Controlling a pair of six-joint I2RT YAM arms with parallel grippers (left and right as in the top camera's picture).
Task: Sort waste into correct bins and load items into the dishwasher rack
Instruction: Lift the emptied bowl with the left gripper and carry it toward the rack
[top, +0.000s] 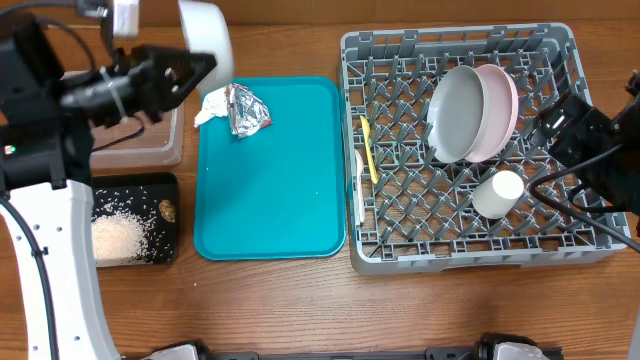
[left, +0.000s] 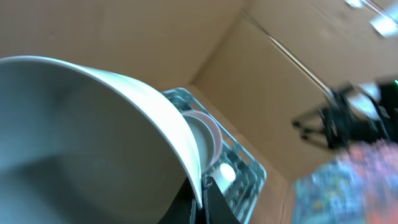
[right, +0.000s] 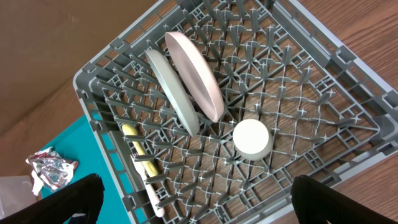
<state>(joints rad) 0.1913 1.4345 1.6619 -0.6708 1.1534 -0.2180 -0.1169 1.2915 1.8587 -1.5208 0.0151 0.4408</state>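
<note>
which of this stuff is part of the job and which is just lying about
Job: foil wrapper, napkin, rice, brown morsel, bowl, grey plate, pink plate, cup, yellow utensil, white utensil, clear tub, black tray, rack.
Lying about: teal tray, table.

Grey plastic rack (top: 460, 262), crinkled shiny foil wrapper (top: 247, 110), seemingly smooth glazed bowl (left: 74, 143).

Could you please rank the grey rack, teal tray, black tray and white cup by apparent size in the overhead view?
Largest to smallest:
large square grey plastic dishwasher rack
flat teal tray
shallow black rectangular tray
white cup
</note>
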